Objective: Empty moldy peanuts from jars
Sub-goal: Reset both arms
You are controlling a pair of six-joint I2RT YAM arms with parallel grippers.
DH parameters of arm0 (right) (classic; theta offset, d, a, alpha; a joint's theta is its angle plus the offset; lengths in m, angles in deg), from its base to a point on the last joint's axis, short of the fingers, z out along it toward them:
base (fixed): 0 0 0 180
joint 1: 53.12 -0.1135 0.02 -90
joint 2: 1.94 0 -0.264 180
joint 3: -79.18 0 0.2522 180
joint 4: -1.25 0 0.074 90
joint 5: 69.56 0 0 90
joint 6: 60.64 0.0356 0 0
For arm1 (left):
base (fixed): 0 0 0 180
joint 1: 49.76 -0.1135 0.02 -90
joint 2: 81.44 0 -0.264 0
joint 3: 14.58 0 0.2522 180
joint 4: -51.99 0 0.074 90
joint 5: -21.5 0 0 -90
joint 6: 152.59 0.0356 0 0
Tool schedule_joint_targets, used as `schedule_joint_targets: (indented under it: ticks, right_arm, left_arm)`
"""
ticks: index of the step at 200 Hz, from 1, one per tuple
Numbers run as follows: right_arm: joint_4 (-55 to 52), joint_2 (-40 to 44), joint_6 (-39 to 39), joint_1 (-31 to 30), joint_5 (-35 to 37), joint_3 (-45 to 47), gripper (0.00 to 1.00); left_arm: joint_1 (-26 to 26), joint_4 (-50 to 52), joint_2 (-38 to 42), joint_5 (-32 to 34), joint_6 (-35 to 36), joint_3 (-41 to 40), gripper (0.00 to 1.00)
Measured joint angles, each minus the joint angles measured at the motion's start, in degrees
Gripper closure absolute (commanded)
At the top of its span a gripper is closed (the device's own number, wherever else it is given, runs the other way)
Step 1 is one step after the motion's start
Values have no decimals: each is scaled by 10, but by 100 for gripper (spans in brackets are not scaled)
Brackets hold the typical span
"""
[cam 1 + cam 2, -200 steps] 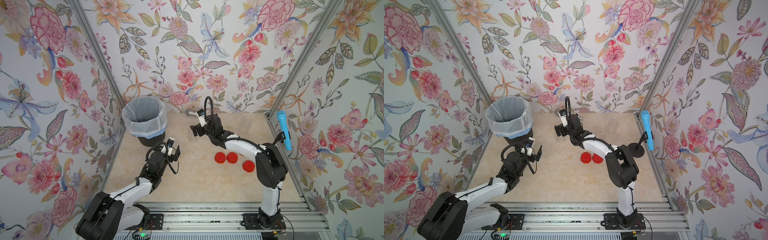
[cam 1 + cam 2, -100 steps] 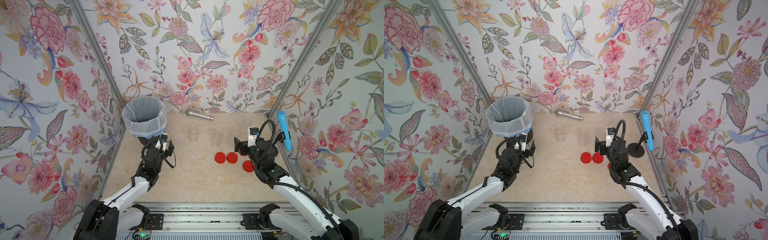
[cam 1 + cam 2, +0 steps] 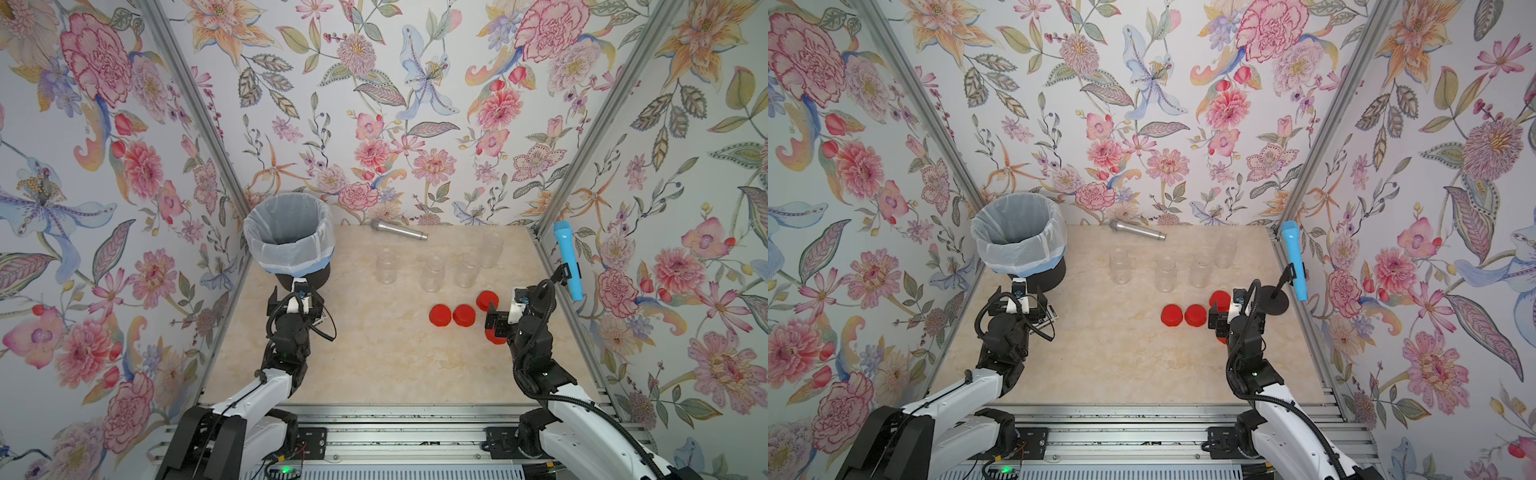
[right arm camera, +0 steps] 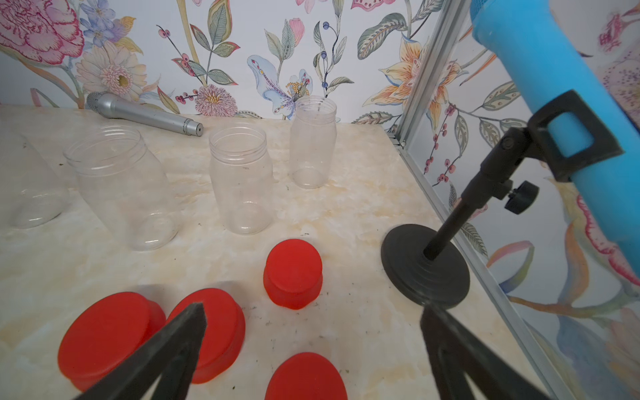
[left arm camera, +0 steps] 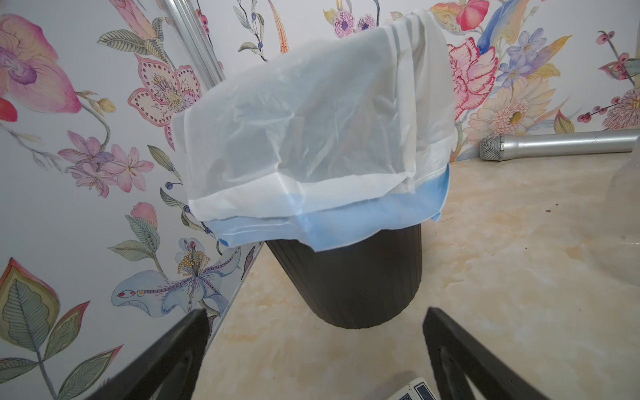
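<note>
Four clear jars stand open and look empty in both top views, in a loose row at the back: [image 3: 386,266], [image 3: 434,274], [image 3: 467,270], [image 3: 492,251]. The right wrist view shows three of them whole, the nearest jar [image 4: 121,187] leaning in the picture. Red lids [image 3: 439,316], [image 3: 464,315], [image 3: 487,300] lie in front of them. My right gripper [image 3: 494,322] [image 4: 313,310] hangs open just above a fourth lid [image 4: 306,377]. My left gripper [image 3: 296,299] [image 5: 315,318] is open and empty before the bin's base. The moldy peanuts are out of view.
A black bin [image 3: 291,257] [image 5: 346,284] lined with a white bag stands at the back left. A silver microphone [image 3: 399,230] lies along the back wall. At the right edge a blue microphone [image 3: 567,266] sits on a black stand [image 4: 426,266], close to my right gripper.
My right arm has drawn back from the jars at the back middle to the front right, above the lids. My left gripper has shifted left toward the bin's base. Both stayed open.
</note>
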Motion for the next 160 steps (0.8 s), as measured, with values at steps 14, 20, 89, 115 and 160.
schedule_joint_targets:
  ticks: [14, 20, 89, 115, 160]
  right_arm:
    - [34, -3, -9, 4, -1, 18, 0]
    - [49, -3, -11, 8, -3, 25, 0]
    - [170, -95, -21, 50, -28, 42, 0]
    - [216, -142, -25, 68, -38, 45, 0]
    - [294, -233, -27, 113, -71, 49, 0]
  left_arm:
    - [-3, -35, -28, -1, 0, -14, 0]
    - [-5, -49, -39, -3, 0, -19, 0]
    - [-18, -245, -173, -3, 7, -73, 0]
    - [-21, -286, -205, -3, 9, -73, 0]
    - [-44, -357, -229, -3, 0, -85, 0]
